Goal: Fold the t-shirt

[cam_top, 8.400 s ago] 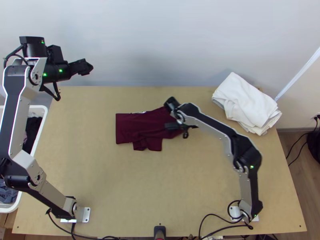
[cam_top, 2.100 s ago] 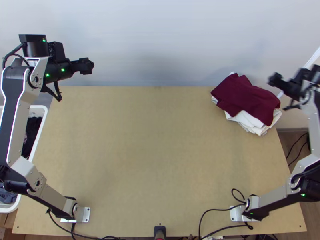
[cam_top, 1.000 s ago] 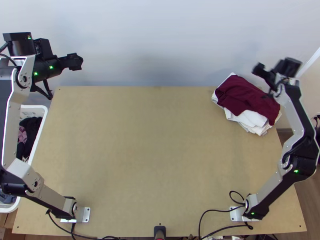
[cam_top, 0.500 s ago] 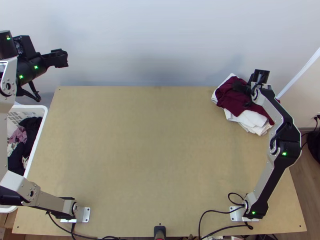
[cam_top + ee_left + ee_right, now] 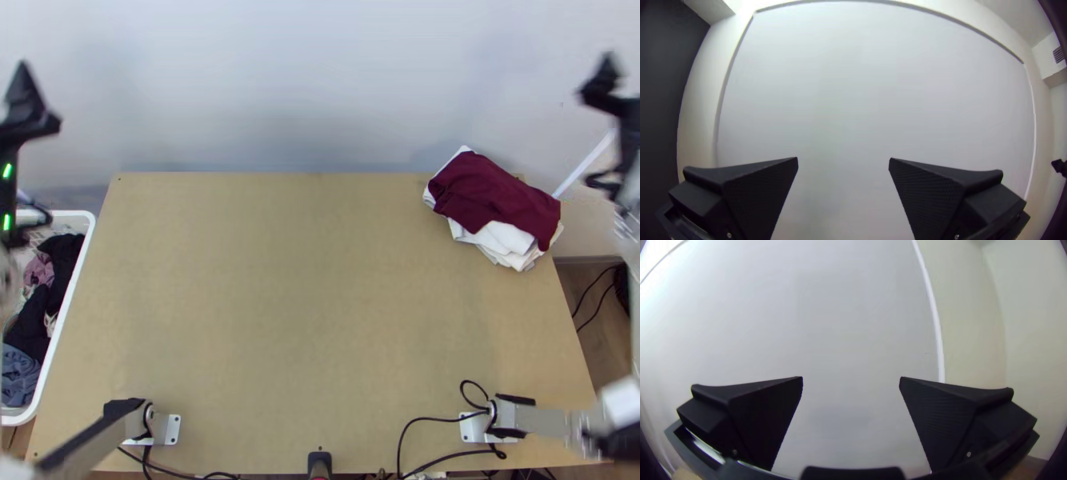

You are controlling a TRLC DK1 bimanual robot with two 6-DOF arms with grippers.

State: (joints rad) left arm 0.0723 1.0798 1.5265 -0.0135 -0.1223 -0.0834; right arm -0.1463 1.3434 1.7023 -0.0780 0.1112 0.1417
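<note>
Right gripper (image 5: 606,74): swung off the t-shirt since half a second ago, now up by the top view's right edge (blurred, arm too); touching no cloth.
Left gripper (image 5: 26,80): shifted further out toward the top view's left edge in that time (also blurred); well apart from the t-shirt.
T-shirt (image 5: 500,196): maroon, folded into a compact piece; lies on the white cloths at the table's far right corner; was mid-table about eight seconds back (number of folds, can't tell).
White cloths (image 5: 506,238): folded stack under the t-shirt; pale edges stick out on the left and near sides.
Left fingers (image 5: 760,191): spread wide; bare wall (image 5: 871,89) between them, nothing pinched.
Right fingers (image 5: 760,418): spread wide as well; nothing held.
Table (image 5: 304,320): light wood; arm bases at its near side; black cables (image 5: 404,440) by the right base.
Basket (image 5: 88,224): white, just beside the table's left edge; holds loose clothes (image 5: 32,320) (dark, pink and blue bits), jumbled.
</note>
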